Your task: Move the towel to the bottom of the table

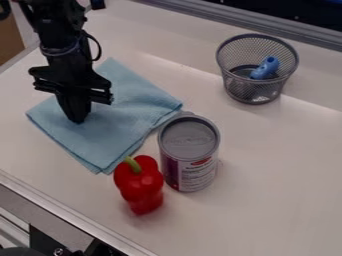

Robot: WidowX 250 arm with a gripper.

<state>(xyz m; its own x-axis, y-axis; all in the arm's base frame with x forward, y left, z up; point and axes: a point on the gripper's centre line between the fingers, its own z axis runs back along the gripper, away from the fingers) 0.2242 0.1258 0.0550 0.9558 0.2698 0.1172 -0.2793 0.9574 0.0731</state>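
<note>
Well, pepper point(139, 187): red, green stem up, just beside the can point(191, 155).
Can: upright, grey lid on top.
Towel point(137, 102): blue, folded, flat on the worktop point(274, 175), left in view, beyond the pepper.
Pincer point(78, 118): pointing down over the towel; whether clenched or released, I cannot tell.
Cup point(254, 92): dark mesh, upright, blue thing point(265, 67) inside.

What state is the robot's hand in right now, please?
Hand: closed, down at the blue towel; whether it grips any cloth, I cannot tell.

Tool point(79, 120) over blue towel point(127, 115).
</note>
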